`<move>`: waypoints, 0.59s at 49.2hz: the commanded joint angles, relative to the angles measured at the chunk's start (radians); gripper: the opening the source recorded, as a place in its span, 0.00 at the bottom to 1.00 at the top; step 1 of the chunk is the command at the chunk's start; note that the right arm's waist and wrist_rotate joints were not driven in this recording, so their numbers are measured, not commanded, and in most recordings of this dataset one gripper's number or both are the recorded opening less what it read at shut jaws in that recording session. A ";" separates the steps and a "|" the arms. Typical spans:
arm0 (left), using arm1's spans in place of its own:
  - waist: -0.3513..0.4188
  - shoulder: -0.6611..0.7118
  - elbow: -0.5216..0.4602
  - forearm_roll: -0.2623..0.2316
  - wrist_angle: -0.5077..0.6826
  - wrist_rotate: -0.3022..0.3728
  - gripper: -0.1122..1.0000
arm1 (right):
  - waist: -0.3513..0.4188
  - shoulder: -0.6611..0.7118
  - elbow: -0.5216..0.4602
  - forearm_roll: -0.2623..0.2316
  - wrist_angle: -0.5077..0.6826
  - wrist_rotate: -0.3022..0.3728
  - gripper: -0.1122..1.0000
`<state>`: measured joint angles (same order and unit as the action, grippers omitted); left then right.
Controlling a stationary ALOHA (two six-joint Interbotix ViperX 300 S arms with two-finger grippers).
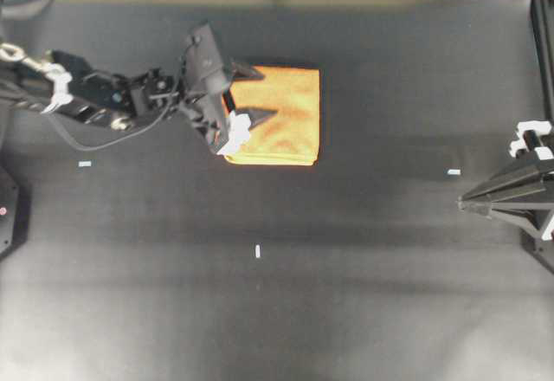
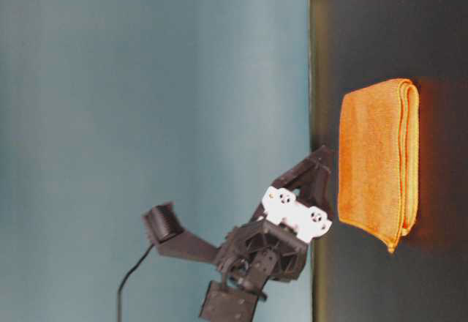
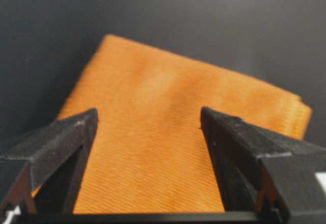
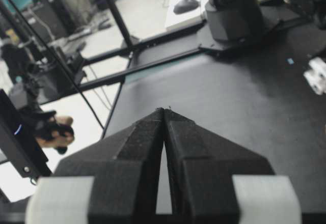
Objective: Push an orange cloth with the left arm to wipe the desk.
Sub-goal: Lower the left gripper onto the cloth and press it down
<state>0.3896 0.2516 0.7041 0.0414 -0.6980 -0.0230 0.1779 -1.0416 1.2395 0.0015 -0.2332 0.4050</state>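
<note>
Approach step: my left fingers [image 3: 147,127] spread wide, empty, over the folded fuzzy orange cloth [image 1: 281,113] lying flat on the matte black surface [image 1: 346,268]. Next, I judge: press down, then push.

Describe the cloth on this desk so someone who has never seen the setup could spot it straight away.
Start at the wide black desk and look toward its far edge with the teal strip. There lies the orange cloth, a folded fuzzy square lying flat. It is the only brightly coloured thing on the dark surface, and the left arm's open end effector sits over its left side.
</note>
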 commanded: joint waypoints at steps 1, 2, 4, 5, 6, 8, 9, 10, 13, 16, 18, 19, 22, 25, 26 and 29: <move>0.008 0.025 -0.025 0.003 -0.017 -0.018 0.80 | 0.000 -0.006 -0.003 0.002 -0.005 0.000 0.10; 0.009 0.031 -0.026 0.003 -0.018 -0.025 0.80 | 0.000 -0.008 -0.002 0.000 -0.005 0.000 0.10; 0.011 0.043 -0.029 0.003 -0.015 -0.037 0.80 | 0.000 -0.011 0.002 0.000 -0.005 0.000 0.10; 0.011 0.051 -0.029 0.003 -0.014 -0.041 0.80 | 0.000 -0.012 0.002 0.000 -0.005 0.000 0.10; 0.012 0.055 -0.029 0.003 -0.014 -0.048 0.80 | -0.002 -0.014 0.003 0.000 -0.005 0.000 0.10; 0.012 0.071 -0.031 0.003 -0.012 -0.058 0.80 | 0.000 -0.017 0.005 0.000 -0.003 -0.002 0.10; 0.012 0.077 -0.031 0.003 -0.011 -0.063 0.80 | 0.000 -0.017 0.005 0.000 -0.005 -0.002 0.10; 0.011 0.084 -0.032 0.003 -0.011 -0.067 0.80 | 0.000 -0.018 0.005 0.000 -0.005 -0.002 0.10; 0.011 0.103 -0.032 0.003 -0.008 -0.080 0.80 | 0.000 -0.020 0.006 0.000 -0.005 0.000 0.10; 0.011 0.114 -0.031 0.003 -0.003 -0.087 0.80 | 0.000 -0.021 0.006 0.000 -0.005 -0.002 0.10; 0.011 0.115 -0.029 0.002 0.000 -0.089 0.80 | 0.000 -0.021 0.006 0.000 -0.003 -0.002 0.10; 0.011 0.117 -0.028 0.003 0.000 -0.089 0.80 | 0.000 -0.021 0.006 0.000 -0.005 -0.002 0.10; 0.011 0.115 -0.023 0.003 0.002 -0.091 0.80 | -0.002 -0.023 0.006 0.002 -0.005 -0.002 0.10; 0.009 0.114 -0.017 0.003 0.005 -0.092 0.80 | 0.000 -0.023 0.006 0.000 -0.003 0.000 0.10; 0.008 0.114 -0.014 0.003 0.006 -0.094 0.80 | 0.000 -0.025 0.006 0.000 -0.005 -0.002 0.10; 0.000 0.112 -0.003 0.003 0.008 -0.094 0.80 | 0.000 -0.025 0.006 0.000 -0.003 0.000 0.10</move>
<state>0.4019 0.3666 0.6934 0.0414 -0.6903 -0.1150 0.1779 -1.0692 1.2517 0.0015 -0.2332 0.4050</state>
